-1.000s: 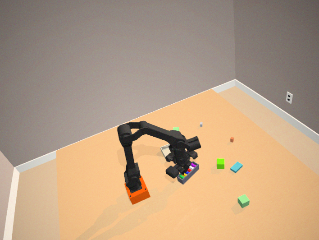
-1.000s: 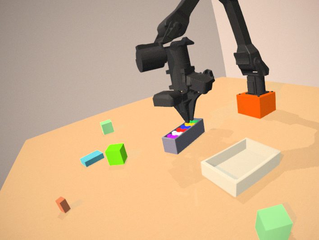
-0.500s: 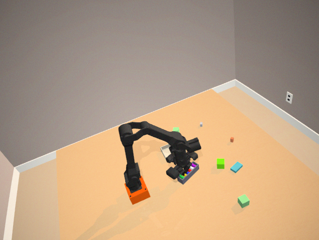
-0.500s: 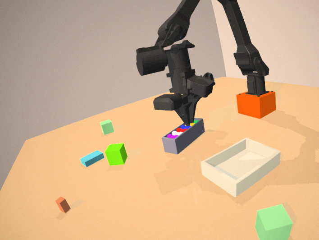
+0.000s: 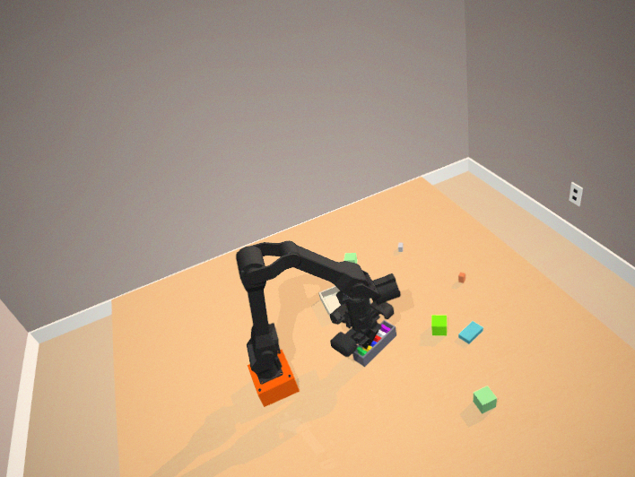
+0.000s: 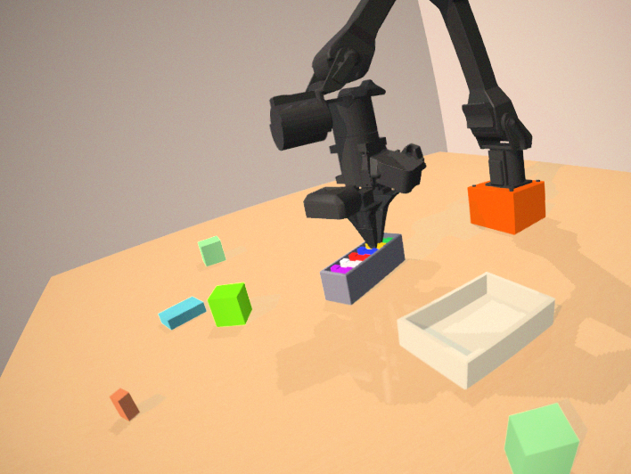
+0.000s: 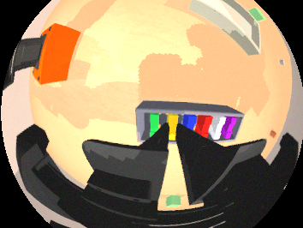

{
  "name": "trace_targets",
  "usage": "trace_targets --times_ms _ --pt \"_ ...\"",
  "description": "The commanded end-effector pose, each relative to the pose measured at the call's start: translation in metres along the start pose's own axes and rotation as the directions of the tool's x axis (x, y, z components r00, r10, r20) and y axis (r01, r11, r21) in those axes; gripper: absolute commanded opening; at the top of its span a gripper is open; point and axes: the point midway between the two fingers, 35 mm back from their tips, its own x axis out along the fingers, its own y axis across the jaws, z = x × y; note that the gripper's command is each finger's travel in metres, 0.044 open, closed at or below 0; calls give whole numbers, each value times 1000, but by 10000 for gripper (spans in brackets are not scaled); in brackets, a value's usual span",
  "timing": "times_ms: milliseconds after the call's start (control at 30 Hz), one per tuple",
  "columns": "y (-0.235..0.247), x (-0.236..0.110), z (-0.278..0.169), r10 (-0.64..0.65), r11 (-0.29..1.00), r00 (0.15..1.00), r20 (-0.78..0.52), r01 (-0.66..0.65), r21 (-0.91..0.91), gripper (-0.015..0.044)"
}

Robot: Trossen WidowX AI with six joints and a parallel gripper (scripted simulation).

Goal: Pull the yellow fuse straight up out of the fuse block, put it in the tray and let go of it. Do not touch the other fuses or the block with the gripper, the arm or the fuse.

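The grey fuse block [image 5: 370, 356] [image 6: 364, 280] [image 7: 188, 105] holds a row of coloured fuses: green [image 7: 152, 123], yellow, blue [image 7: 189, 123], red [image 7: 204, 124], white and purple [image 7: 229, 128]. My gripper [image 5: 365, 338] [image 6: 373, 241] [image 7: 173, 129] points straight down over the block. Its fingers are shut on the yellow fuse [image 7: 172, 121] [image 6: 380, 246], which still sits in its slot, second from the green end. The cream tray [image 6: 479, 366] [image 5: 328, 298] [image 7: 228, 20] stands empty beside the block.
The arm's orange base [image 5: 274, 386] [image 6: 504, 206] [image 7: 57, 54] stands near the block. Loose blocks lie around: a lime cube [image 5: 439, 325] [image 6: 229, 304], a cyan block [image 5: 470, 332] [image 6: 181, 312], pale green cubes [image 5: 484, 398] [image 6: 540, 440] [image 6: 211, 250], a small rust block [image 5: 462, 276] [image 6: 124, 404].
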Motion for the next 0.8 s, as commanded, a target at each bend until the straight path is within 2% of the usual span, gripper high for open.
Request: trace_targets --times_ms 0,767 --pt "0 0 0 0 1000 1000 0 0 0 0" --pt "-1 -11 0 -1 1000 1000 1 1 -2 0"
